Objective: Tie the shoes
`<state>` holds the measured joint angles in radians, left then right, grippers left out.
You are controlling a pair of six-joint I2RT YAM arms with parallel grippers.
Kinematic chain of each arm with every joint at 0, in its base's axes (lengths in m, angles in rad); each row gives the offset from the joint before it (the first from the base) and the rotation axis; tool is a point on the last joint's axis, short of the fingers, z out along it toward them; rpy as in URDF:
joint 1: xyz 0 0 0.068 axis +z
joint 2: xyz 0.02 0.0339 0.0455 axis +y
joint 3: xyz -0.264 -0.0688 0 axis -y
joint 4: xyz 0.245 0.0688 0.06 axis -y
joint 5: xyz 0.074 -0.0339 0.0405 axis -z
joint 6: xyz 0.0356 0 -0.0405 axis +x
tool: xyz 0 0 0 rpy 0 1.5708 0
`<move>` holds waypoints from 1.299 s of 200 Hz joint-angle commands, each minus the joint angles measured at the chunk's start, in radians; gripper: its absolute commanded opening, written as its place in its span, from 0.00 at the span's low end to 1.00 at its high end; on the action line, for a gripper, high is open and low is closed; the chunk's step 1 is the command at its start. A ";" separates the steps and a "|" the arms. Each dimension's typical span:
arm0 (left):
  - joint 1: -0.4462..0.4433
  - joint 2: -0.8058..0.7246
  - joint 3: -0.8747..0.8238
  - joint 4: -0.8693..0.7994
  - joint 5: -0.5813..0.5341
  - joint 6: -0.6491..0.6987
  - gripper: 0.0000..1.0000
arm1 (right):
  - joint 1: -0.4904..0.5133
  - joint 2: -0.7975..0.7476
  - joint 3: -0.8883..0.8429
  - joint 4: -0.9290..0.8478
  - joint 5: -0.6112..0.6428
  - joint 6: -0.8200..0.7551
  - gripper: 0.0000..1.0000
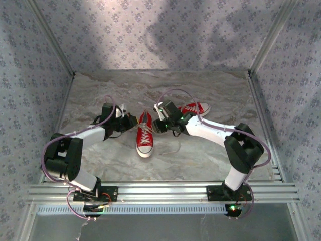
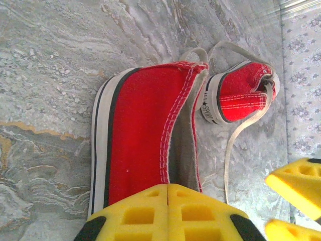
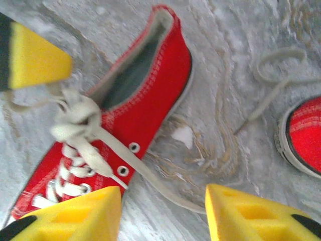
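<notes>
One red sneaker (image 1: 144, 135) lies mid-table, white toe cap toward the arms. Its white laces bunch in a loose knot (image 3: 75, 118). My left gripper (image 1: 132, 121) is at this shoe's left side, its yellow pads (image 2: 150, 211) pressed together over the shoe's collar (image 2: 135, 135). A lace strand (image 3: 20, 106) runs from the knot up to its fingertip (image 3: 35, 57). My right gripper (image 3: 163, 211) hovers open over the shoe's right side, with a loose lace end (image 3: 170, 193) lying on the table between its fingers. The second sneaker (image 1: 196, 109) lies behind the right arm.
The second sneaker's heel (image 2: 241, 95) sits close to the first shoe's heel, its untied lace (image 3: 273, 75) curling loose on the marbled tabletop (image 1: 200, 160). Patterned walls close in the table on three sides. The right gripper's fingers (image 2: 296, 186) are near the left one.
</notes>
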<state>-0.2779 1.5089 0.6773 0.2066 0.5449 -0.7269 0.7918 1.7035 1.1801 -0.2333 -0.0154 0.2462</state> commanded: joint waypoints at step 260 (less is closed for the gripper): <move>-0.015 -0.041 -0.030 0.071 -0.048 -0.055 0.17 | -0.001 0.162 -0.026 0.135 -0.296 0.110 0.41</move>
<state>-0.2848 1.4895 0.6464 0.2653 0.5045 -0.7803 0.7986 1.8397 1.1248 -0.0986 -0.2970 0.3515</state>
